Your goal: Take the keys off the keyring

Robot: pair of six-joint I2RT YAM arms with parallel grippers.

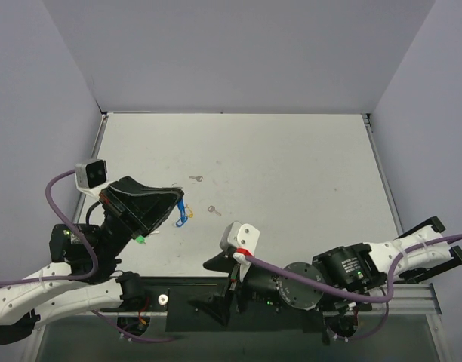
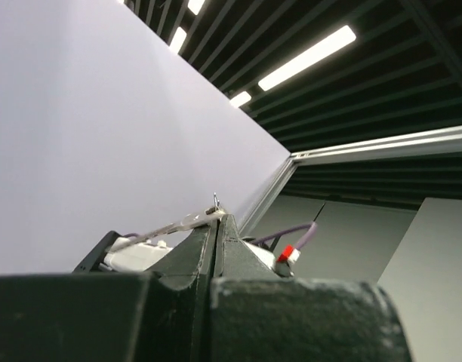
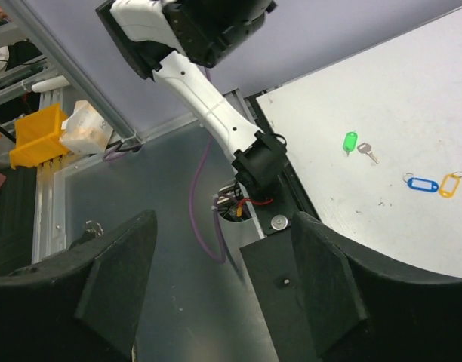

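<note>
My left gripper [image 1: 177,198] is raised over the table's left side. In the left wrist view its jaws [image 2: 217,220] are pressed together on a thin silvery key [image 2: 178,224], with a small wire loop sticking up past the tips. A blue tag [image 1: 181,210] and a yellow tag [image 1: 187,217] sit just below the fingertips; they also show in the right wrist view [image 3: 421,183], [image 3: 448,185]. A green tag [image 1: 140,239] with its key [image 3: 368,153] lies beside the left arm. My right gripper [image 3: 220,294] is open and empty, off the table's near edge.
Two loose silvery keys [image 1: 195,179], [image 1: 214,210] lie on the white table [image 1: 291,166] mid-left. Grey walls enclose the table on three sides. The right arm [image 1: 344,271] lies folded along the near rail. A yellow bin [image 3: 38,136] stands off the table.
</note>
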